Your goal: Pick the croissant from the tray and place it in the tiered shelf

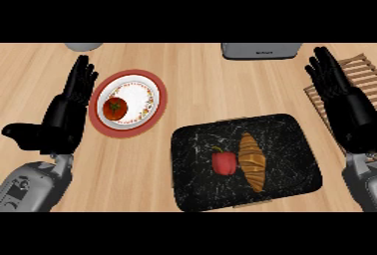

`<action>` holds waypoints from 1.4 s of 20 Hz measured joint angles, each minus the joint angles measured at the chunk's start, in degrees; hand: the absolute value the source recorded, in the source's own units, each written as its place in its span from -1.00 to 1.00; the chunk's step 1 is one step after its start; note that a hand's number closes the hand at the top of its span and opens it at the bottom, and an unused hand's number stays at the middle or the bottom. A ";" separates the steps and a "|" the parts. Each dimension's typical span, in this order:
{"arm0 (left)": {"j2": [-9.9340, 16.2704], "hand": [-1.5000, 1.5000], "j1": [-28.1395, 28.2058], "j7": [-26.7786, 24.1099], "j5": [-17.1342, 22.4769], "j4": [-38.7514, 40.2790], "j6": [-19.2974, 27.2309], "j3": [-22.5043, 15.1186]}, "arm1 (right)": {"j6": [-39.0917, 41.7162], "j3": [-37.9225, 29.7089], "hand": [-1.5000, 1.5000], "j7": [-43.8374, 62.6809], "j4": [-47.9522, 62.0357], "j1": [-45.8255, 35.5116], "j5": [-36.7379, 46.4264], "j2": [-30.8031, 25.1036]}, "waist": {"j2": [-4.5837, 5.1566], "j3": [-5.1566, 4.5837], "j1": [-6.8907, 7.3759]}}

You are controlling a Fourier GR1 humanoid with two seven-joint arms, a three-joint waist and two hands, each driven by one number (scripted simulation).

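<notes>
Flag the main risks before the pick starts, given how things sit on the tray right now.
1. The red pepper lies right beside the croissant on the black tray, so fingers closing on the croissant may catch or nudge it.
2. The right robot hand rests open over the slatted shelf, which is mostly cut off at the view's edge, so placement may be hard to verify.

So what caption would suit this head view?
Croissant and red pepper wait on the black tray, hands open either side.
</notes>
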 measured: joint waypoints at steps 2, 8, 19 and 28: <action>-0.01 0.00 2.04 0.88 1.06 0.96 -0.92 0.57 | -0.50 -1.61 1.00 -1.31 -1.14 3.00 0.74 -0.84 | -0.01 0.08 0.30; -0.02 0.00 10.85 6.89 5.87 8.06 -2.40 1.41 | -3.88 -8.66 1.00 -2.95 2.62 12.84 6.94 -8.23 | 0.75 -0.09 -1.03; -0.66 0.00 15.85 9.24 9.84 14.72 -10.24 3.00 | 4.96 -13.63 -1.00 -14.62 4.75 30.56 3.36 -7.28 | -0.06 -0.17 0.87; -2.45 0.00 14.15 10.20 8.42 16.55 -11.00 3.68 | 11.56 -11.77 -1.00 1.74 -14.84 36.31 3.27 -13.81 | 0.02 0.08 1.26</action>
